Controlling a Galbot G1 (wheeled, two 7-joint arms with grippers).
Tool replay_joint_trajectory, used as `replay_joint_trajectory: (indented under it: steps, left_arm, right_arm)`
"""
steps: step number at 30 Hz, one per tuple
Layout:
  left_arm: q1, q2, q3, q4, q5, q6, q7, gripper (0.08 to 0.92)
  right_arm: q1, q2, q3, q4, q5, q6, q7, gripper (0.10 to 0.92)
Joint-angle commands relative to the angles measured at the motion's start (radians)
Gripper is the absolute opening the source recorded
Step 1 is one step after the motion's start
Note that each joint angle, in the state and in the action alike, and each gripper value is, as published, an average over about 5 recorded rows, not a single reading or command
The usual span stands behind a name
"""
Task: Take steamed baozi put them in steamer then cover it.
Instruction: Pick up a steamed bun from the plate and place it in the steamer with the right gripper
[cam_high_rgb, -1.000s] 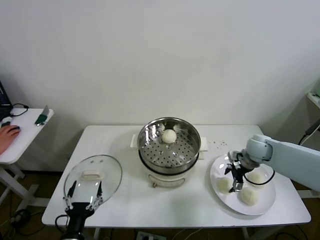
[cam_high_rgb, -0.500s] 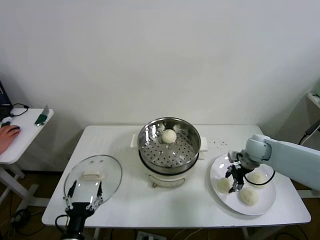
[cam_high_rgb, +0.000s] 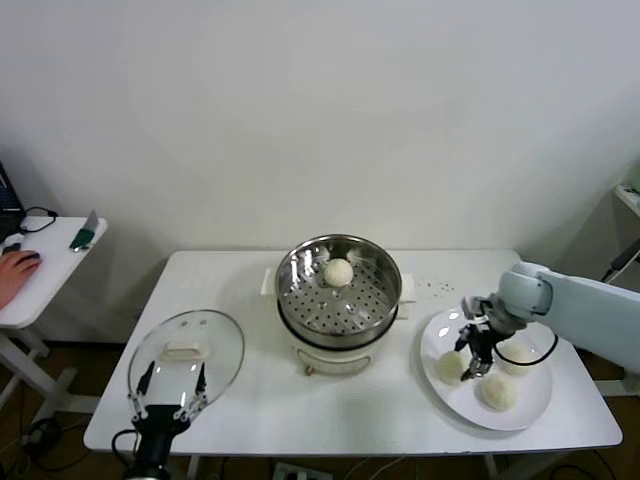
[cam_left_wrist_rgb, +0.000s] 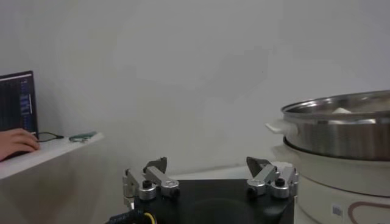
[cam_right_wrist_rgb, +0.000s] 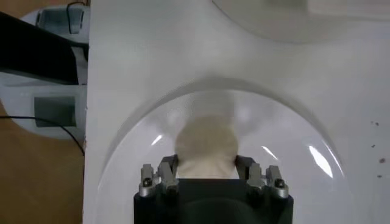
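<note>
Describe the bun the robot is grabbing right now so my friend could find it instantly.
Look right of the steel steamer to the white plate holding three buns. The one you want is the bun nearest the steamer, on the plate's left side. Unlike the other two, it sits between the right end effector's closed fingers.

The steamer (cam_high_rgb: 339, 300) stands at the middle of the white bench (cam_high_rgb: 250, 405), between the cover (cam_high_rgb: 186, 353) laid flat beside the left tool (cam_high_rgb: 171, 385) and the white plate (cam_high_rgb: 440, 396) set under the right tool (cam_high_rgb: 468, 364).
</note>
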Motion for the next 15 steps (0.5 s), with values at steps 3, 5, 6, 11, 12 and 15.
replay_joint_trajectory:
  steps: [3,5,6,11,12,15]
  left_arm:
    - [0.003,0.002,0.006,-0.004,0.002,-0.003,0.002,0.823]
    - [0.001,0.003,0.011,-0.007,0.006,-0.002,0.002,0.823]
    - [0.000,0.003,0.012,-0.008,0.007,-0.001,0.002,0.823]
    - [-0.007,0.005,0.013,-0.018,0.007,0.004,0.003,0.823]
    - [-0.008,0.007,0.012,-0.019,0.007,0.004,0.003,0.823]
    - [-0.008,0.010,0.014,-0.023,0.007,0.004,0.003,0.823]
  right_arm:
    - [0.438,0.051,-0.290,0.005,0.195,0.040,-0.016,0.636]
    - [0.560,0.100,-0.374,-0.001,0.247,0.063,-0.028,0.636]
    - [0.601,0.120,-0.397,-0.003,0.268,0.070,-0.034,0.636]
    - [0.745,0.219,-0.428,0.004,0.400,0.071,-0.060,0.636]
    - [0.752,0.234,-0.420,0.007,0.418,0.064,-0.061,0.636]
    - [0.730,0.287,-0.371,0.006,0.463,0.036,-0.053,0.636]
